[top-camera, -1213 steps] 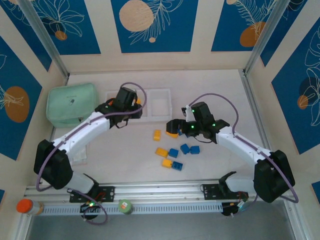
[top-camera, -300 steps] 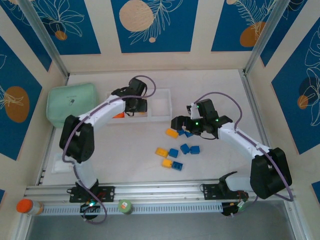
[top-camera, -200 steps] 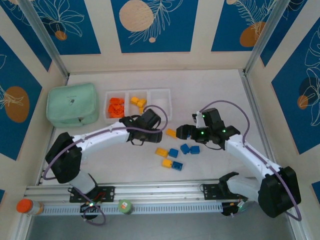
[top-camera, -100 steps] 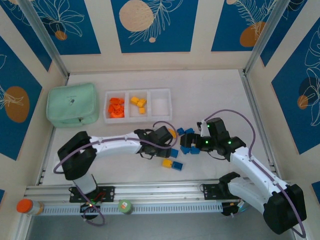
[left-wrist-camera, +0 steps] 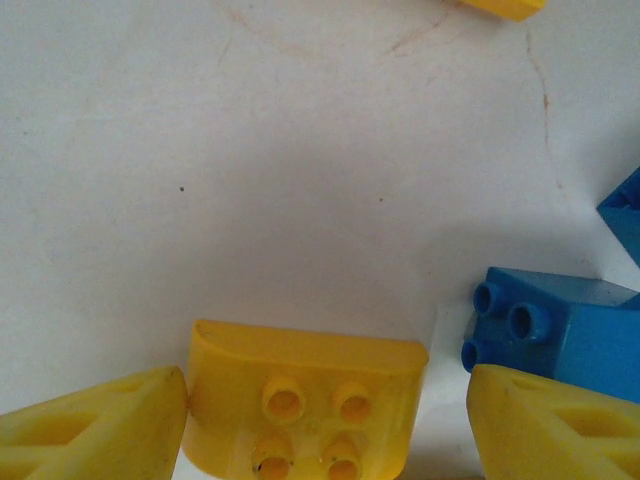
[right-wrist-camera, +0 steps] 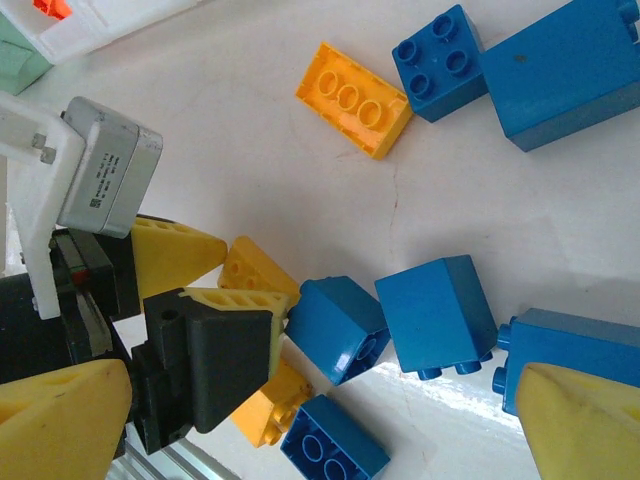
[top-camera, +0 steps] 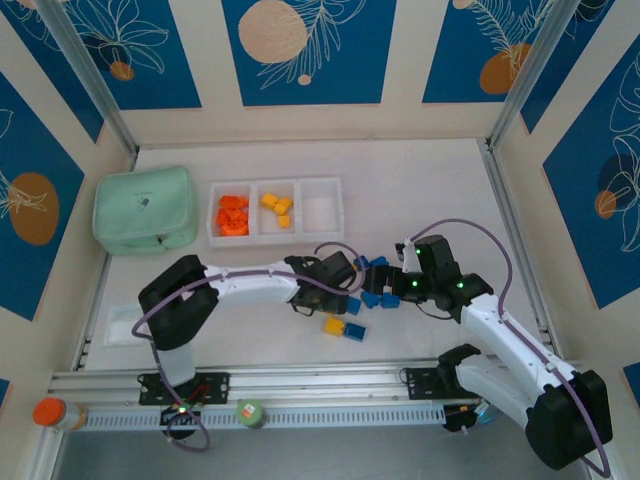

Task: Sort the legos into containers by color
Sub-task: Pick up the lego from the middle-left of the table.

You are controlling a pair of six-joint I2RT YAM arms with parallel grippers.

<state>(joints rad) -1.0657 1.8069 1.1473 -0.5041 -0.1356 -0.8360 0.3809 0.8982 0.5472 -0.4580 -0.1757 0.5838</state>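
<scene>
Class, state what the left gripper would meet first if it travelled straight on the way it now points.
Most likely the yellow brick, sitting between the open jaws of the left gripper; the table lies behind it, though depth is hard to judge.

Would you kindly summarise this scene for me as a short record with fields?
tray: white translucent plastic tray, three compartments
left compartment: orange-red bricks
middle compartment: yellow-orange bricks
right compartment: no bricks
left gripper: open, straddling one yellow-orange brick on the table
right gripper: open, over loose blue bricks
mint-green soft pouch: left of the tray
</scene>
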